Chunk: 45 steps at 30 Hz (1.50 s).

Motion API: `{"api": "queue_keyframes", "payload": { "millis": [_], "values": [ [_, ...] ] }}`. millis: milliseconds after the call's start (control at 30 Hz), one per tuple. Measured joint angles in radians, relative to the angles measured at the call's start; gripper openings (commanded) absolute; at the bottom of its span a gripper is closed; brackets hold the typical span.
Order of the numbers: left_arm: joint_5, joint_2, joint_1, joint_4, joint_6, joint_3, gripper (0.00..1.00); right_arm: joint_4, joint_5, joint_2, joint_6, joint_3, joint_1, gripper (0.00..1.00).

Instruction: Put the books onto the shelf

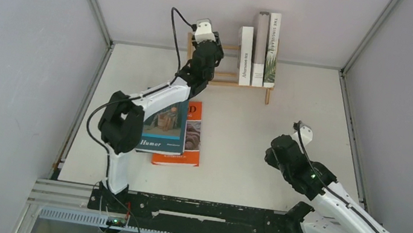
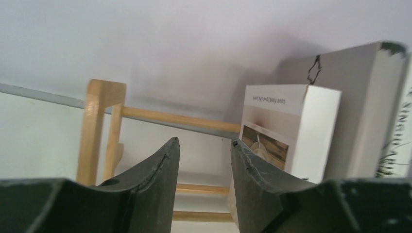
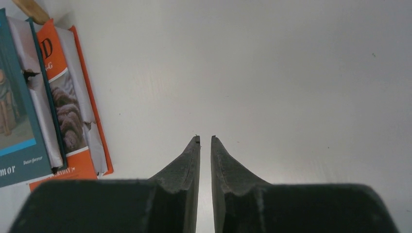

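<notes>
The shelf (image 1: 224, 82) stands at the back of the table with three books upright at its right end: a white one (image 1: 245, 56), a grey one (image 1: 259, 48) and "The Singularity" (image 1: 272, 49). My left gripper (image 1: 212, 47) hovers over the shelf's bare left half, open, with nothing between its fingers. In the left wrist view the white book (image 2: 291, 131) is just right of the gripper (image 2: 204, 143), and the wooden end post (image 2: 99, 126) is to its left. The teal "Humor" book (image 1: 163, 125) lies on the orange book (image 1: 188, 144). My right gripper (image 3: 204, 138) hangs over bare table, its jaws a narrow slit apart and holding nothing.
White walls enclose the table on three sides. The left arm's forearm (image 1: 158, 94) stretches above the two flat books. The right arm (image 1: 327, 194) sits at the near right, and its wrist view shows the teal book (image 3: 19, 111) and the orange book (image 3: 73, 97) to its left.
</notes>
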Motion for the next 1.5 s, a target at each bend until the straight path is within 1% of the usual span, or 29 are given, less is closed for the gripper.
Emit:
{"api": "queue_keyframes", "payload": {
  "millis": [133, 333, 700, 1033, 1300, 1400, 1500],
  "values": [
    [0.095, 0.126, 0.039, -0.064, -0.036, 0.107, 0.44, 0.023, -0.024, 0.027, -0.017, 0.000, -0.055, 0.18],
    [0.228, 0.295, 0.060, -0.170, -0.077, 0.283, 0.43, 0.059, -0.057, 0.070, -0.047, 0.005, -0.125, 0.19],
    [0.359, 0.441, 0.060, -0.233, -0.144, 0.468, 0.42, 0.080, -0.099, 0.092, -0.080, 0.005, -0.194, 0.18],
    [0.455, 0.492, 0.061, -0.241, -0.181, 0.486, 0.41, 0.089, -0.112, 0.108, -0.088, 0.005, -0.209, 0.19],
    [0.489, 0.494, 0.066, -0.244, -0.201, 0.486, 0.42, 0.095, -0.114, 0.115, -0.087, 0.005, -0.209, 0.18],
    [0.488, 0.494, 0.066, -0.245, -0.208, 0.486, 0.47, 0.095, -0.114, 0.116, -0.086, 0.005, -0.209, 0.19],
    [0.475, 0.494, 0.066, -0.247, -0.215, 0.484, 0.57, 0.095, -0.113, 0.116, -0.086, 0.005, -0.209, 0.19]
  ]
}}
